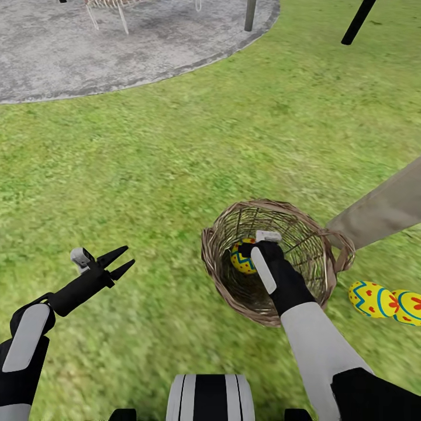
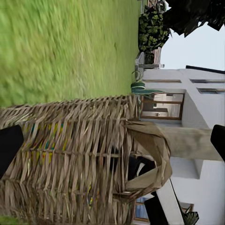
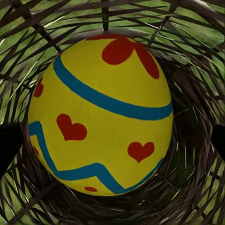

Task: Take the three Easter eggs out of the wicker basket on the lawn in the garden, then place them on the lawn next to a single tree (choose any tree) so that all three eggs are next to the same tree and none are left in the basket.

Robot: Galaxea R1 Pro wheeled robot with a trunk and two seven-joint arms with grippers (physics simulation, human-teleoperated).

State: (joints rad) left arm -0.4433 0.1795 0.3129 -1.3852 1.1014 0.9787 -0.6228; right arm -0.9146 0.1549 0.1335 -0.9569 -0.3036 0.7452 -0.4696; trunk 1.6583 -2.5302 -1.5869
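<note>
Yellow egg (image 3: 101, 115) deep in wicker basket (image 1: 234, 292) — between parted right gripper (image 1: 248, 252) fingers, lying on its side.

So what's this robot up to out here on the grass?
It is emptying a wicker basket of painted eggs. Its right gripper reaches inside toward the last egg, not clearly gripping it. Two eggs already lie on the lawn beside a pale tree trunk. The left gripper hangs open, empty.
</note>
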